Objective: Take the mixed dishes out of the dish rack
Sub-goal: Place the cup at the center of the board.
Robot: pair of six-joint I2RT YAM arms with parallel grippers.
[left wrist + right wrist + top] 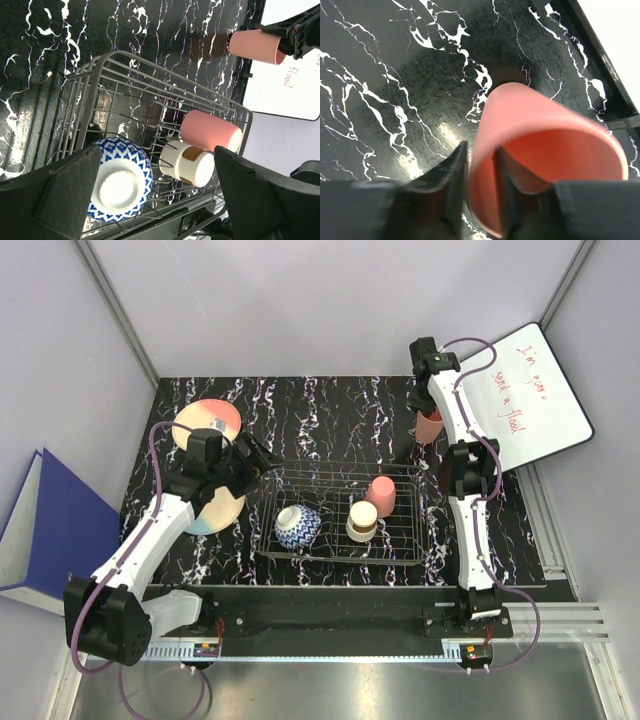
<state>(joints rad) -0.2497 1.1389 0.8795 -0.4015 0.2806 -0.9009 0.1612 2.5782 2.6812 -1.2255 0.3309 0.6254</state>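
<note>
The dish rack (335, 464) sits mid-table, holding a blue-and-white bowl (298, 527), a cream cup with a brown band (362, 519) and a pink cup (381, 495). My left gripper (262, 462) hovers open at the rack's left end. In the left wrist view the bowl (121, 180), cream cup (190, 162) and pink cup (210, 131) lie beyond the left gripper (157, 150). A second pink cup (429, 426) stands on the table at the far right. My right gripper (481, 148) straddles that pink cup's (530, 115) wall, jaws slightly parted. Two plates (205, 420) (222, 510) lie left of the rack.
A whiteboard with red writing (525, 395) leans at the back right, just beyond the right arm. A blue folder (45, 530) leans against the left wall. The rack's wire rim (115, 55) rises in front of the left gripper.
</note>
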